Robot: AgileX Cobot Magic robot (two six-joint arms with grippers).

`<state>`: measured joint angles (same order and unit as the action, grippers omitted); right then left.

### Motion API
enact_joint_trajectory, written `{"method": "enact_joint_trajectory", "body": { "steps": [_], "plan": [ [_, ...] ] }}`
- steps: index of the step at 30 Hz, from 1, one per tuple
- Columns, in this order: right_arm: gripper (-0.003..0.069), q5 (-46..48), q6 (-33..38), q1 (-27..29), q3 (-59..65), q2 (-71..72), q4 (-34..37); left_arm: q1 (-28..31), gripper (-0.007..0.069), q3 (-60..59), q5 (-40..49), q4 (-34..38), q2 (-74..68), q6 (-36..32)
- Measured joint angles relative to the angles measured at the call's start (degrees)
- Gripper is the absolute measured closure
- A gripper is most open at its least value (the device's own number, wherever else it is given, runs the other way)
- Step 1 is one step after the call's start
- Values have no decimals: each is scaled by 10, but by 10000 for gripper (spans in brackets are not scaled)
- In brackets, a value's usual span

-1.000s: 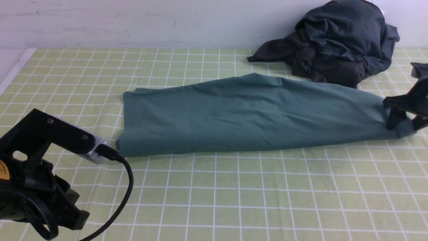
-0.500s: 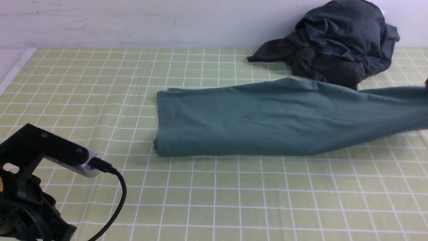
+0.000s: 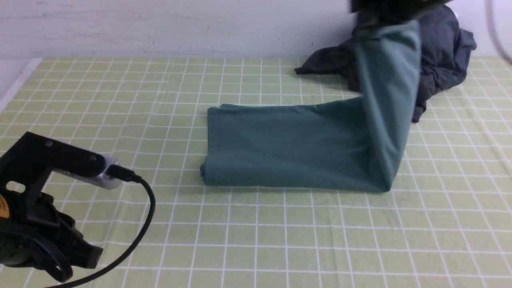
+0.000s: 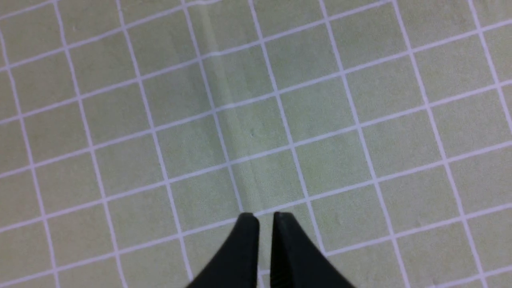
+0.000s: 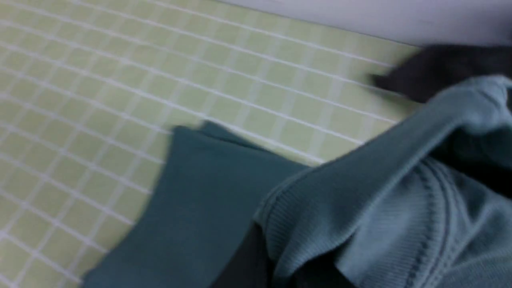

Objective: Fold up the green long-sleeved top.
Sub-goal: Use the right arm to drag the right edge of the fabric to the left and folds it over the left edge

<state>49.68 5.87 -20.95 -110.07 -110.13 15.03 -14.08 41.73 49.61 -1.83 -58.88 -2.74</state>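
While the checked cloth (image 3: 280, 240) covering the table lay as it had a second before, the green long-sleeved top (image 3: 296, 148) on it had changed shape completely. A second earlier it had stretched flat as one long band from well left of the middle out to the 3 o'clock edge. Now only its 9 o'clock half rested on the cloth, around the centre, and that half had slid some way toward 3 o'clock. The other end stood up from a crease at about 4 o'clock and hung from the top of the front view, partly hiding the heap of dark clothes (image 3: 452, 60) at 1 o'clock. By my reading, the crosswise fold was half made: the raised end had yet to be carried toward 9 o'clock and laid over the resting half. The left arm (image 3: 44, 188) stayed toward 8 o'clock, well apart from the garment. The right gripper (image 3: 386, 12), spread at the garment's end a second before, was now pinching that end, a ribbed band (image 5: 400, 224) bunching close to its camera. The left gripper (image 4: 264, 218) hung over bare cloth, its fingers pressed nearly together on nothing. No neck label showed, and an orange sticker (image 3: 3, 208) on the left arm bore marks too small to read.
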Motion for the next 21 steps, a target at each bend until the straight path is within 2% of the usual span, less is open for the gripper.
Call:
{"method": "enact_joint_trajectory", "body": {
  "steps": [1, 2, 5, 7, 8, 9, 10, 11, 12, 13, 14, 17, 21],
  "plan": [
    [654, 0, 1, -6, 0, -4, 2, 0, 587, 0, 0, 1, 0, 0],
    [654, -32, 7, -44, 0, -34, 11, 0, 587, 0, 0, 6, 0, 0],
    [644, -82, 14, -106, 0, -95, 11, 0, 587, 0, 0, 10, 0, 0],
    [610, -109, 18, -127, 1, -133, 1, 0, 587, 0, 0, 11, 0, 0],
    [571, -125, 19, -138, 1, -156, -5, 0, 587, 0, 0, 11, 0, 0],
    [531, -135, 20, -141, 1, -170, -7, 0, 587, 0, 0, 11, 0, 0],
    [522, -136, 20, -142, 1, -173, -7, 0, 587, 0, -1, 11, 0, 0],
    [436, -143, 20, -142, 2, -185, -12, 0, 587, 0, -1, 12, 0, 0],
    [427, -143, 20, -142, 2, -186, -12, 0, 587, 0, -1, 12, 0, 0],
    [356, -142, 20, -142, 2, -184, -16, 0, 587, 0, -1, 12, 0, 0],
    [319, -138, 20, -142, -1, -178, -19, 0, 587, 0, -1, 12, 0, 0],
    [263, -108, 20, -142, -20, -154, -40, 0, 587, 0, -1, 12, 0, 0],
    [287, -90, 19, -139, -38, -129, -71, 0, 587, 0, -2, 12, 0, 0]
  ]
}}
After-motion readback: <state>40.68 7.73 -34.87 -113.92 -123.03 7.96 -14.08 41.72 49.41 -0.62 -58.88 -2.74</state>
